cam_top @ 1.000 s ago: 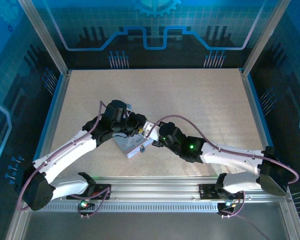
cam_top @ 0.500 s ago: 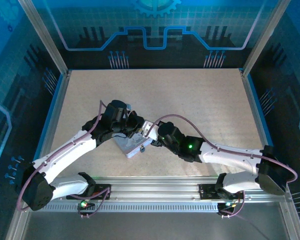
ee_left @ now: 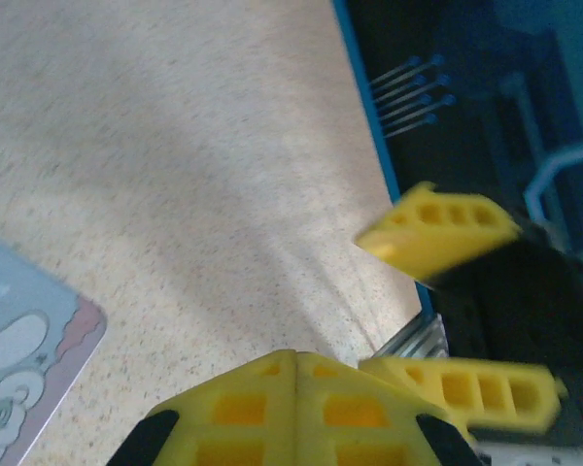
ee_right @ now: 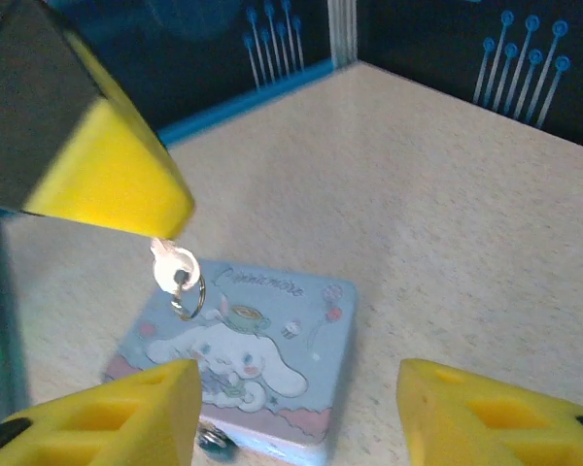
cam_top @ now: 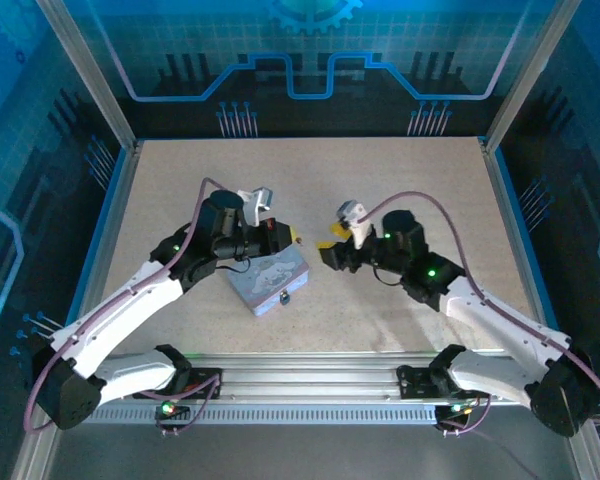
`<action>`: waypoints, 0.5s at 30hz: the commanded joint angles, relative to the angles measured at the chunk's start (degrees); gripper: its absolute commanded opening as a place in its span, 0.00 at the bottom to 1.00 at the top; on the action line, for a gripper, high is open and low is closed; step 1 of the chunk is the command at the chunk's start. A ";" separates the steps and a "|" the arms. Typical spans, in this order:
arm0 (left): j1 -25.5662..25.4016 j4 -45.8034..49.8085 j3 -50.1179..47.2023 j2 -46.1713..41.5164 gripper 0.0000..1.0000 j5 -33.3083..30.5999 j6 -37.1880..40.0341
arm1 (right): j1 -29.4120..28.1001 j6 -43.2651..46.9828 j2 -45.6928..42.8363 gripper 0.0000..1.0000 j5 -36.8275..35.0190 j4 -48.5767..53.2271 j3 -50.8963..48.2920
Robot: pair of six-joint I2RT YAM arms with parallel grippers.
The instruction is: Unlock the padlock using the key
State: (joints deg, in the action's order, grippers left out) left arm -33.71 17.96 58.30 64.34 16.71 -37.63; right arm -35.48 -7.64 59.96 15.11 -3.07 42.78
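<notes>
Barely discernible, the padlock sits just beside the tin.

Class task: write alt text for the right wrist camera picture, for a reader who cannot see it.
A small pale key on a ring hangs from the yellow tip of the left gripper at upper left, over a pale blue cartoon-printed tin lying on the speckled table. The right gripper is open, its two yellow fingers at the bottom corners.

I can make out the padlock only as a blurred speck at the tin's near side. The key's upper end hides inside the left gripper.
</notes>
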 commanded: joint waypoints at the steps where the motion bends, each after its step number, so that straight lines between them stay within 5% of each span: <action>1: 0.04 2.81 3.28 -1.92 0.00 7.00 12.93 | 4.79 -14.48 -0.61 0.59 20.84 -10.58 -4.33; 8: 0.09 5.01 6.04 -1.09 0.00 16.28 18.07 | 7.67 -22.55 2.33 0.57 35.27 -19.75 -4.84; 15: 0.09 7.81 7.61 -0.23 0.00 17.66 20.47 | 7.18 -23.93 3.68 0.52 37.76 -23.71 -4.93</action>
State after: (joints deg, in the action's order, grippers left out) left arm -33.71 23.49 64.23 63.68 31.51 -20.21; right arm -28.42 -29.56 62.81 48.56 -22.83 38.24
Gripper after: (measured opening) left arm 0.052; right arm 0.525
